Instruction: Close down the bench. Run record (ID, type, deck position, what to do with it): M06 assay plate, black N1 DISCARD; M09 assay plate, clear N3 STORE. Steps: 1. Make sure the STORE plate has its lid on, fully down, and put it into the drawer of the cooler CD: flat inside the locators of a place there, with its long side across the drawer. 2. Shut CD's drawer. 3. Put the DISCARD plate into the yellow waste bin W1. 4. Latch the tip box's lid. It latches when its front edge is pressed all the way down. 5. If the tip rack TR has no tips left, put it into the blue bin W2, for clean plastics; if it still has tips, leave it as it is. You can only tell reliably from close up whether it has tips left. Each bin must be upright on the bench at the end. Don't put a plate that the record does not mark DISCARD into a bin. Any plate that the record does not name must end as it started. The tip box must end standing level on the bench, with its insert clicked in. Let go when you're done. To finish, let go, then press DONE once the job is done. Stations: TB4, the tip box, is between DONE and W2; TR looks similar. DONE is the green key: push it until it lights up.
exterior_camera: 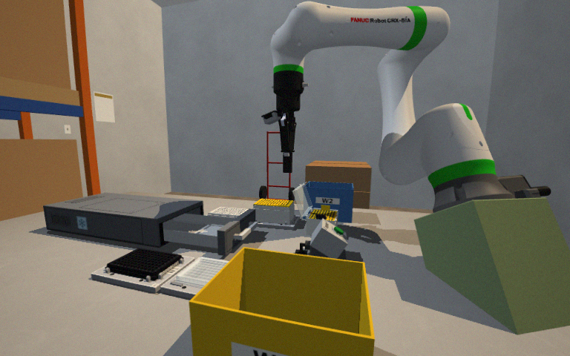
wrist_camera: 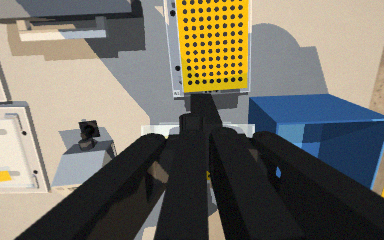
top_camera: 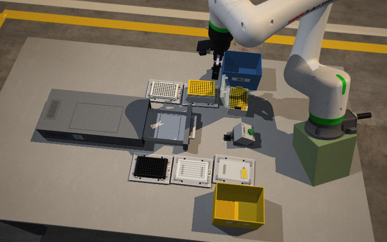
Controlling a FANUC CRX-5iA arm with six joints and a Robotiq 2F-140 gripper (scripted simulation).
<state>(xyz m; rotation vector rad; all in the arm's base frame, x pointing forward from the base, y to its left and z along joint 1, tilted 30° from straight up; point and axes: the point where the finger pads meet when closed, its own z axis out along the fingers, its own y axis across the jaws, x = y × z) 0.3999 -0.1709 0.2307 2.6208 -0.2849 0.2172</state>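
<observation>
My gripper is shut and empty. It hangs well above the bench, between the tip rack TR and the blue bin W2. In the wrist view the fingers hide most of the tip box below them. The tip box TB4 stands with its lid raised open. TR's yellow top shows rows of dark holes. The black plate sits at N1 and the clear plate at N3. The cooler CD has its drawer pulled open and empty.
The yellow bin W1 stands upright at the front. A grey box with the green DONE key sits in front of the tip box. A white grid plate lies left of TR. A flat white piece with a yellow tag lies right of N3.
</observation>
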